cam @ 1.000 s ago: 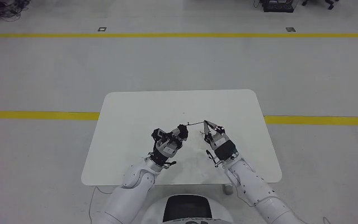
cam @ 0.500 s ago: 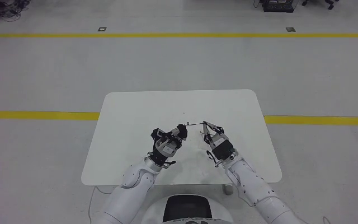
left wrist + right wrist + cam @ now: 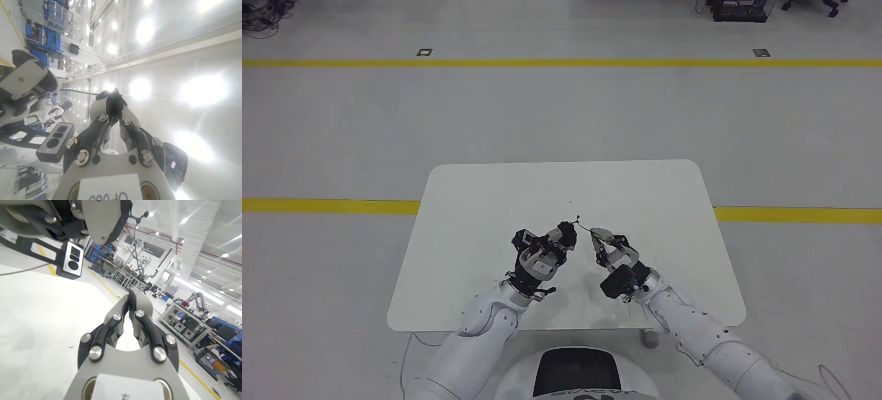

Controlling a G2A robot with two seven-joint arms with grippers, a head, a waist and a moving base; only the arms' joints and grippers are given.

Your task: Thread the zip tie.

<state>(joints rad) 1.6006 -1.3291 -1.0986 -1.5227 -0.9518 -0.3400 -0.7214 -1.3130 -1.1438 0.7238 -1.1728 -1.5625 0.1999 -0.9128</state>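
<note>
Left pincer [image 3: 113, 100]: clenched on the zip tie [image 3: 135, 247] near its head, in the air above the white counter [image 3: 492, 200]. Right pincer [image 3: 130, 298]: clenched, with the strap's thin tail meeting its tips; the exact contact is hard to make out. The right wrist view shows the black strap rising from those tips to the head beside the left pincer. The top view gives only a faint short line between the two pincers, just beside each other. In the left wrist view, glare lies behind the fingertips.
</note>
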